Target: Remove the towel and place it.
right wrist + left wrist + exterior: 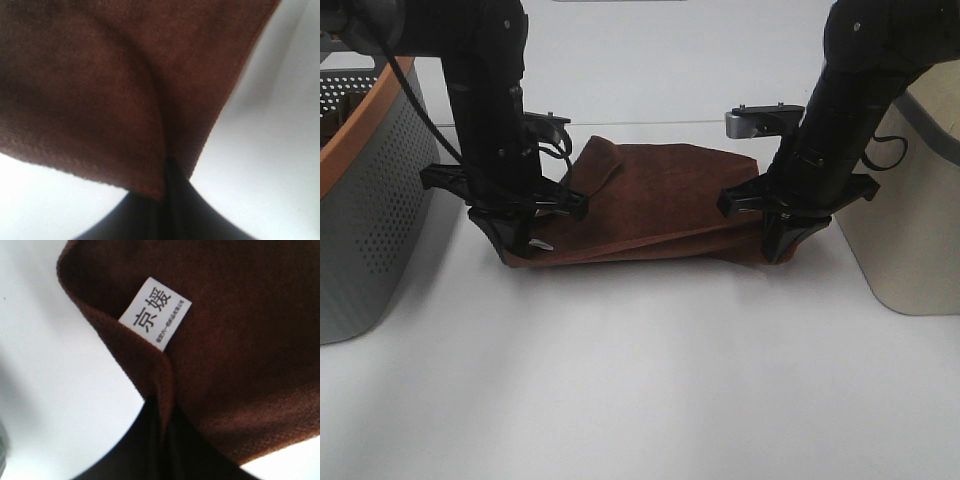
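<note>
Pinching one towel (660, 195) (two corners): both jaws clamped, between two baskets (370, 200)

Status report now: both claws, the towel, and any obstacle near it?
Left claw shut on towel corner, near white tag. Right claw shut on opposite corner. Towel folded, low on table. Grey basket and beige basket flank it.

Black arms (490, 90), blk cables.
</note>
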